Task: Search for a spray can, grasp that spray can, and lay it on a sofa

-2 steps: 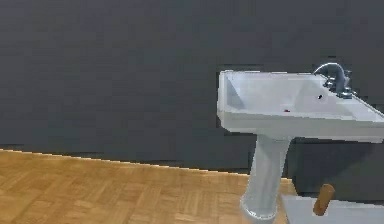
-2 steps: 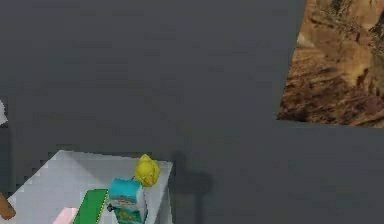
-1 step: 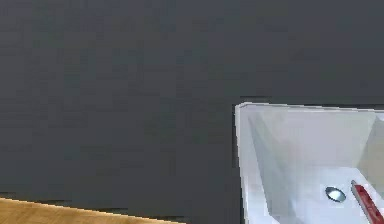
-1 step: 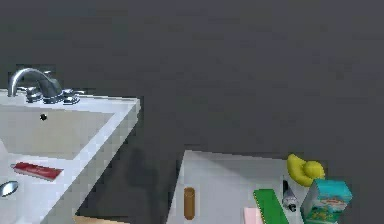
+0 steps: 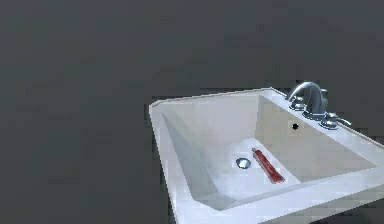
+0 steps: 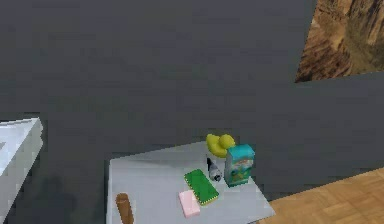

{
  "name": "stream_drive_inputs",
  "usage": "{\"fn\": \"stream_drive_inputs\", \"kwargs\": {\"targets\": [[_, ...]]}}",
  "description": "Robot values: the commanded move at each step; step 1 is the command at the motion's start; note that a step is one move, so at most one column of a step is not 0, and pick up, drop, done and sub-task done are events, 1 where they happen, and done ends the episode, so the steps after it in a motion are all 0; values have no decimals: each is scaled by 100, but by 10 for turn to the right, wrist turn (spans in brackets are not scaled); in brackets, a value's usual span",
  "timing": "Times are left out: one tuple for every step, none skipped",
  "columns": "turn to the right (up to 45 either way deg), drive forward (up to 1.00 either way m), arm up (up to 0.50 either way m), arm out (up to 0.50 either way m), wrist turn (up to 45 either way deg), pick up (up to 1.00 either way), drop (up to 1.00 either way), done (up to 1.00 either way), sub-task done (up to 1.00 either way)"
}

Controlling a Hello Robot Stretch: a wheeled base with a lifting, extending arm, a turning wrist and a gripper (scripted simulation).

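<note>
forward view: dark grey wall [image 5: 100, 70] across the upper and left of the frame. white sink [image 5: 190, 130] at lower right, basin seen from above. chrome tap [image 5: 310, 100] on the rim at the upper right of the sink. red elongated item [image 5: 267, 165] lies in the basin, just right of the round drain [image 5: 243, 162].

arm side view: the same dark wall [image 6: 150, 60]. pale grey surface [image 6: 150, 185] at lower centre. corner of the sink [image 6: 15, 150] at the left edge. brown rocky picture [image 6: 345, 40] at upper right. wooden floor [image 6: 340, 200] at lower right.

on the surface, right part: teal boxy container [image 6: 239, 165], upright; yellow-green lump [image 6: 220, 142] just behind it; green flat pad [image 6: 201, 187] to its left; pink block [image 6: 189, 203] touching the pad's near end. brown stick [image 6: 124, 208] apart, at lower left.

spray can: cannot tell which of these it is.

gripper: opening and load cannot be told.
</note>
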Motion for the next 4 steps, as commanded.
{"fn": "stream_drive_inputs", "kwargs": {"targets": [[0,0,50,0,0,0,0,0,0],[0,0,38,0,0,0,0,0,0],[0,0,0,28,0,0,0,0,0],[0,0,0,0,450,0,0,0,0]]}}
